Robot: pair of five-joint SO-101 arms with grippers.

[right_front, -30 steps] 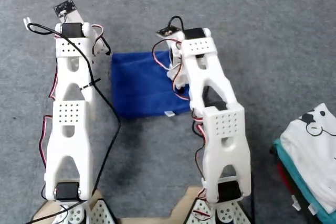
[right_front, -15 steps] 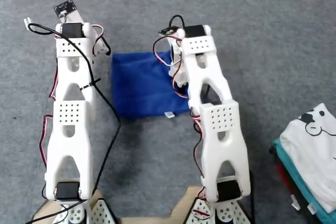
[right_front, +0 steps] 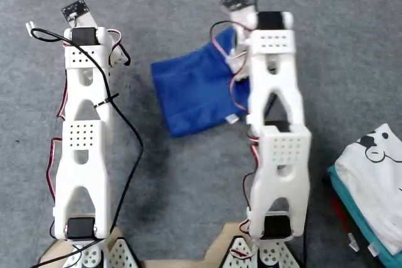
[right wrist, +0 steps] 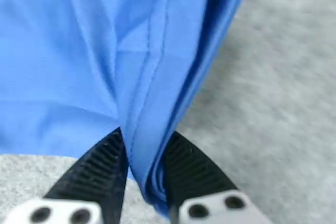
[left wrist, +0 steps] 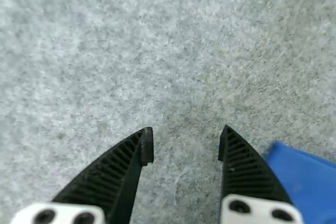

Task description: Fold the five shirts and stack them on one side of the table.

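R gripper (right wrist: 142, 148) clamped on edge of folded blue shirt (right_front: 198, 95) | shirt upper centre of high view, skewed on grey table (right_front: 352, 48) | L gripper (left wrist: 184, 144) fingers apart over table, upper left, blue corner just beside one finger | shirt stack (right_front: 374, 180) lower-right edge, white w/ bear print on top, teal below

Soft, even light falls from above on the grey counter (right_front: 352, 61); shadows on it are faint and diffuse, darkest beside the left arm (right_front: 81, 136); in the left wrist view the counter looks pale and bright around the dark left end effector (left wrist: 185, 145); the blue shirt (right wrist: 79, 51) carries a deep shadow along its folded edge.
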